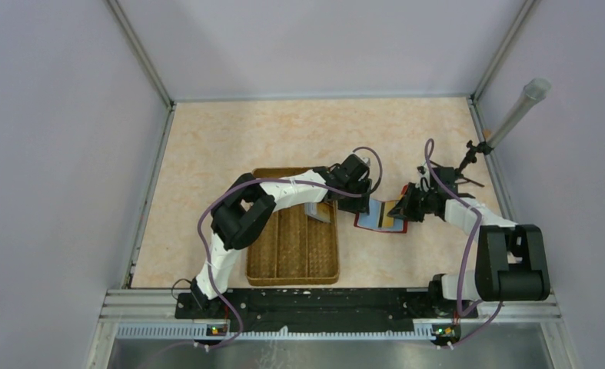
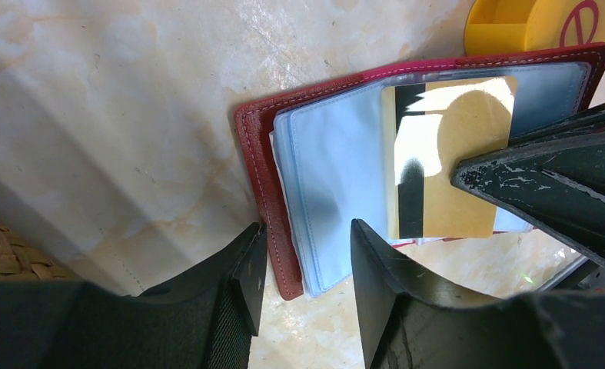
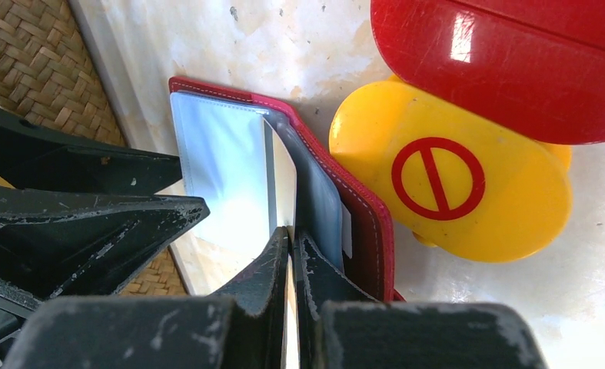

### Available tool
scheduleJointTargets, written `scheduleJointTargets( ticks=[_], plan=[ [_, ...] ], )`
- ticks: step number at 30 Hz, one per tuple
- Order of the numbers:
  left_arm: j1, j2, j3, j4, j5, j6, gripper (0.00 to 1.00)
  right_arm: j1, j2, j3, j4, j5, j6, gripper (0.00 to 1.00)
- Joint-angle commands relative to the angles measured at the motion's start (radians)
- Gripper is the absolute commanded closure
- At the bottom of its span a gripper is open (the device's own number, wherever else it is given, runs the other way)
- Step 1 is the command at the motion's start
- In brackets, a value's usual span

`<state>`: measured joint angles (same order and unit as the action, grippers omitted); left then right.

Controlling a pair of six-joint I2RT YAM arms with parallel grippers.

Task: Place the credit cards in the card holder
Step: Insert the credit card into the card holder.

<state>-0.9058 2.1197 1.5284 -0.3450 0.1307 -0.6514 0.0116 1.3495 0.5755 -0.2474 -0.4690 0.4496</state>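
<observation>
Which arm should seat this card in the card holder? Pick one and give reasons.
Right, probably. The right gripper is shut on a gold card already lying on the blue slots of the card holder. The left gripper holds no card; its jaws stand apart over the holder's edge.

Overhead plus wrist close-ups of card holder (image 2: pixel 262 178)

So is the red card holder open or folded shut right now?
Open: the card holder lies spread on the table, pale blue sleeves facing up, a gold card lying over them.
</observation>
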Motion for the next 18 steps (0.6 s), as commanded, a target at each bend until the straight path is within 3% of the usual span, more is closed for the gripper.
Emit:
scheduleJointTargets(
  ticks=[1, 18],
  plan=[
    [0.001, 0.037, 0.013, -0.035, -0.031, 0.021, 0.52, -0.008, 0.040, -0.031, -0.003, 0.035, -0.026, 1.00],
    [0.001, 0.039, 0.019, -0.032, -0.016, 0.016, 0.55, -0.007, 0.104, -0.030, -0.060, -0.019, -0.050, 1.00]
  ],
)
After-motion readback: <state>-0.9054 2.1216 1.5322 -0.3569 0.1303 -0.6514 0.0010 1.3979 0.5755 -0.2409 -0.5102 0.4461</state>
